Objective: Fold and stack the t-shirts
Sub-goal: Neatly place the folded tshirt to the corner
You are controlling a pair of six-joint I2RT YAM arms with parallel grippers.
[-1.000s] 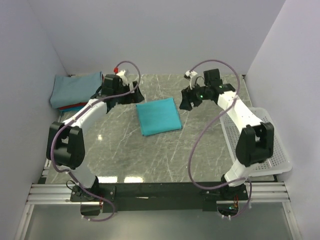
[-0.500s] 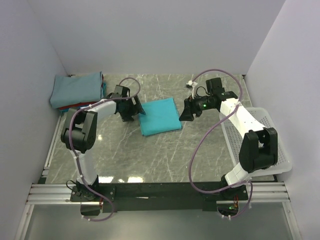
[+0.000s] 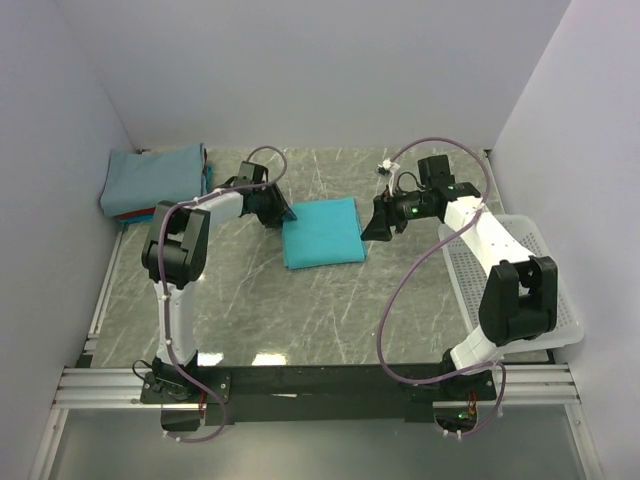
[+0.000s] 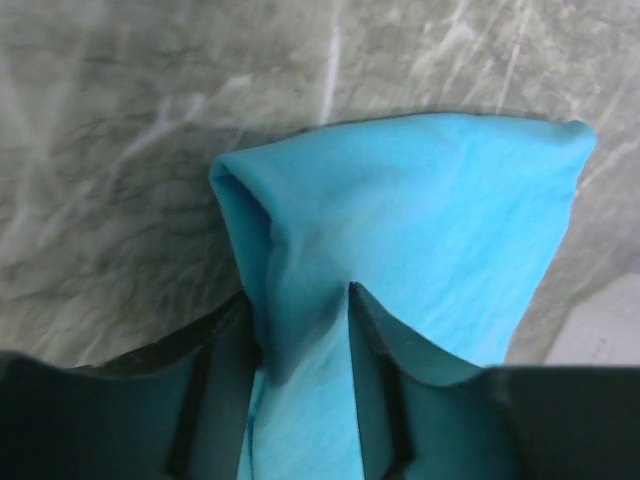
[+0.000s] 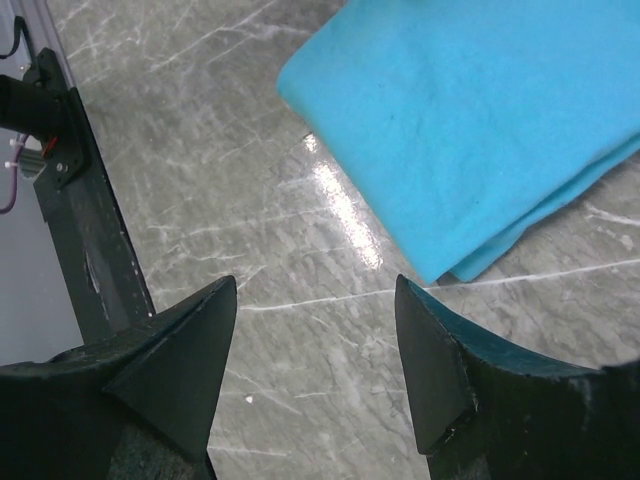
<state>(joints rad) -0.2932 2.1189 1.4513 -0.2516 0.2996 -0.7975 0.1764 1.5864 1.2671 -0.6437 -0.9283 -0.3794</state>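
A bright turquoise t-shirt [image 3: 322,232], folded into a rectangle, lies in the middle of the marble table. My left gripper [image 3: 280,212] sits at its left edge. In the left wrist view the jaws [image 4: 300,300] are closing on a fold of the turquoise t-shirt [image 4: 420,210], which bunches up between them. My right gripper [image 3: 372,228] hovers at the shirt's right edge, open. In the right wrist view only bare table lies between its fingers [image 5: 315,290], and a corner of the turquoise t-shirt [image 5: 480,110] lies just beyond them.
A stack of folded t-shirts stands at the back left corner, a grey-blue one [image 3: 152,175] on top and a red edge [image 3: 140,213] beneath. A white mesh basket [image 3: 520,290] sits along the table's right side. White walls close in the left, back and right.
My left gripper came down to the turquoise shirt's left edge and began closing on the cloth. My right gripper drew slightly nearer the shirt's right edge.
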